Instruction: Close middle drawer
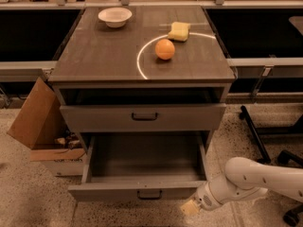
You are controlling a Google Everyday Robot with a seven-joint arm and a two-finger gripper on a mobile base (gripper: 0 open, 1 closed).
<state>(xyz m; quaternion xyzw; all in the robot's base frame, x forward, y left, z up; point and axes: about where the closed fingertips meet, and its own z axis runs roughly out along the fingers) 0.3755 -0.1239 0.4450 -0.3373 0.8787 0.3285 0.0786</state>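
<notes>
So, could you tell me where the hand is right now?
In the camera view the hand sits low and right of centre, just beyond the front right corner of the open middle drawer, near the floor.

The grey wood-grain cabinet top [99, 51] carries a round white bowl [115, 16] at upper left. A yellow rectangular sponge [179, 31] lies upper right, with a round orange fruit [164, 49] just beside it. An open brown cardboard box [35, 119] stands at centre left.
</notes>
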